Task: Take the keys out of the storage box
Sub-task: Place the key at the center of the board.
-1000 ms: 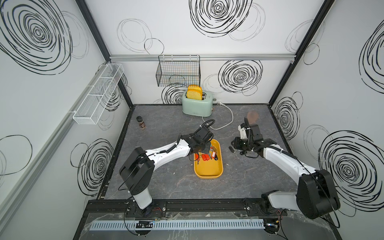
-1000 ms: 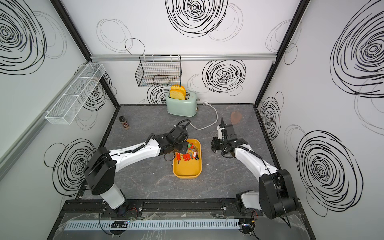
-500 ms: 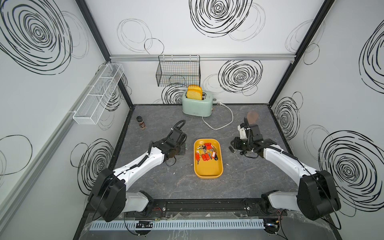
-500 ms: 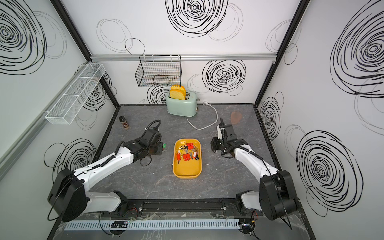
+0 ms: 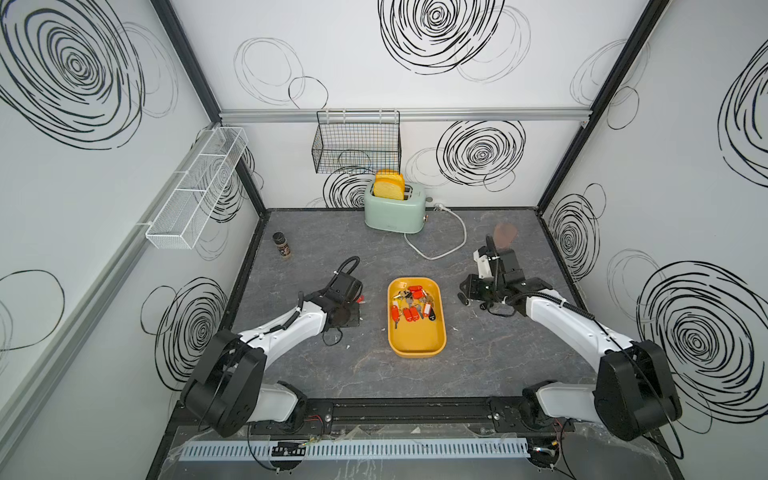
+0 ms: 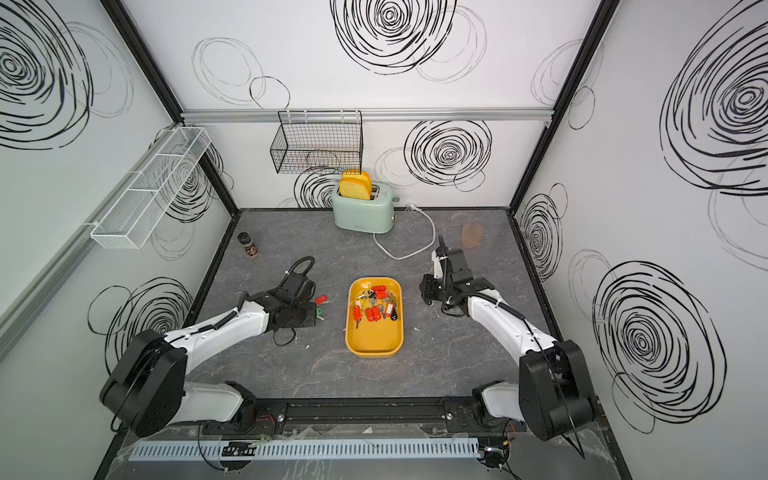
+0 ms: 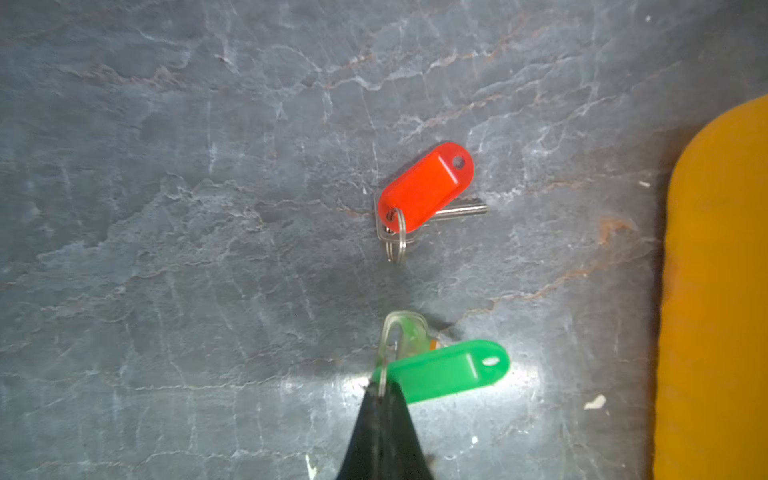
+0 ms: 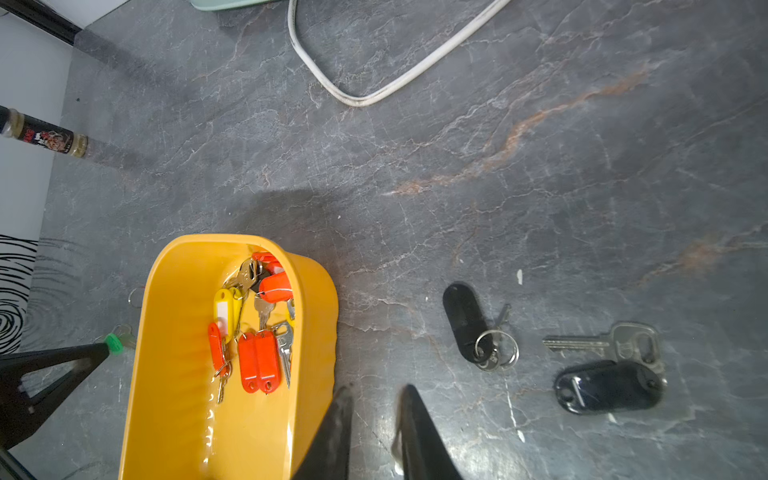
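Note:
The mustard-yellow storage box point(image 5: 415, 340) point(image 6: 374, 338) point(image 8: 174, 374) lies mid-table with several keys point(image 5: 411, 307) point(image 6: 376, 305) point(image 8: 257, 332) piled at its far end, mostly red tags and one yellow. Left of the box, my left gripper point(image 7: 382, 395) point(image 6: 313, 313) is shut on the ring of a green-tagged key point(image 7: 449, 370) low over the table. A red-tagged key point(image 7: 424, 187) point(image 6: 321, 298) lies just beyond it. My right gripper point(image 8: 376, 395) point(image 5: 463, 297) is open and holds nothing, right of the box. Two black-tagged keys point(image 8: 467, 324) point(image 8: 606, 386) lie on the table beside it.
A mint toaster point(image 5: 395, 212) with bread stands at the back, and its white cord point(image 5: 440, 245) loops over the table toward the right arm. A spice jar point(image 5: 282, 245) stands at the back left. A black wire basket point(image 5: 357, 141) and a white mesh shelf point(image 5: 195, 195) hang on the walls.
My left arm has swung from over the storage box out to its left and come low over the table there, with the green-tagged key in its jaws. The right arm has not moved.

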You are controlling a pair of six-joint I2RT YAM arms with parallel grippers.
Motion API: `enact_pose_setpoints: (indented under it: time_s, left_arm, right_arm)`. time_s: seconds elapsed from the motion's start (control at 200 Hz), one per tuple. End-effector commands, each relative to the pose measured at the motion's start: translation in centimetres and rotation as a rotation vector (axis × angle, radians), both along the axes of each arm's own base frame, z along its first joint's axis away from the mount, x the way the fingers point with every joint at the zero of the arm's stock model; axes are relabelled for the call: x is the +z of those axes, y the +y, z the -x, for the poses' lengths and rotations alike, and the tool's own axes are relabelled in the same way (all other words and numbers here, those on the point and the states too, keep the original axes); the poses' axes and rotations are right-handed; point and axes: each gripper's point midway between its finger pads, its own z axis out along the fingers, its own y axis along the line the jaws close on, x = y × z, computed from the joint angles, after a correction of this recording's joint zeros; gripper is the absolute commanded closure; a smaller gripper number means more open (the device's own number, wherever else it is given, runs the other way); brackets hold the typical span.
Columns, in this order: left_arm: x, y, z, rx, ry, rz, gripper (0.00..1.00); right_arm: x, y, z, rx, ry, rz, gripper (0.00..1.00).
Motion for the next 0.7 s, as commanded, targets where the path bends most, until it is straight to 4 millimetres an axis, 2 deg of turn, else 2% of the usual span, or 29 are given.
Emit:
enact_pose_setpoints:
  time_s: [0.0, 0.08, 0.165, 0.245, 0.335, 0.58, 0.695]
  left_arm:
    - [-0.5, -0.4, -0.3, 0.015, 0.005, 0.029, 0.97]
    - [-0.8, -0.4, -0.2, 0.011, 0.017, 0.025, 0.89]
    - [-0.9, -0.3, -0.1, 0.013, 0.020, 0.023, 0.86]
    - [-0.8, -0.3, 0.0, 0.013, 0.022, 0.021, 0.74]
    - [-0.5, -0.2, 0.0, 0.016, 0.012, 0.019, 0.72]
    - [2.0, -0.4, -0.5, 0.017, -0.058, 0.052, 0.62]
    - [3.4, -0.6, -0.6, 0.008, -0.099, 0.080, 0.57]
  right_arm:
    - [0.8, 0.5, -0.4, 0.003, -0.016, -0.010, 0.75]
    - [0.9, 0.5, -0.4, 0.005, -0.017, -0.011, 0.75]
    - [1.0, 0.6, -0.5, 0.010, -0.019, -0.008, 0.75]
    - [1.2, 0.8, -0.4, 0.019, -0.021, -0.010, 0.75]
    - [1.6, 1.2, -0.3, 0.039, -0.026, -0.012, 0.75]
    - [3.4, 5.2, 1.0, 0.198, -0.073, -0.014, 0.74]
    - [3.3, 7.7, 2.0, 0.284, -0.072, -0.009, 0.73]
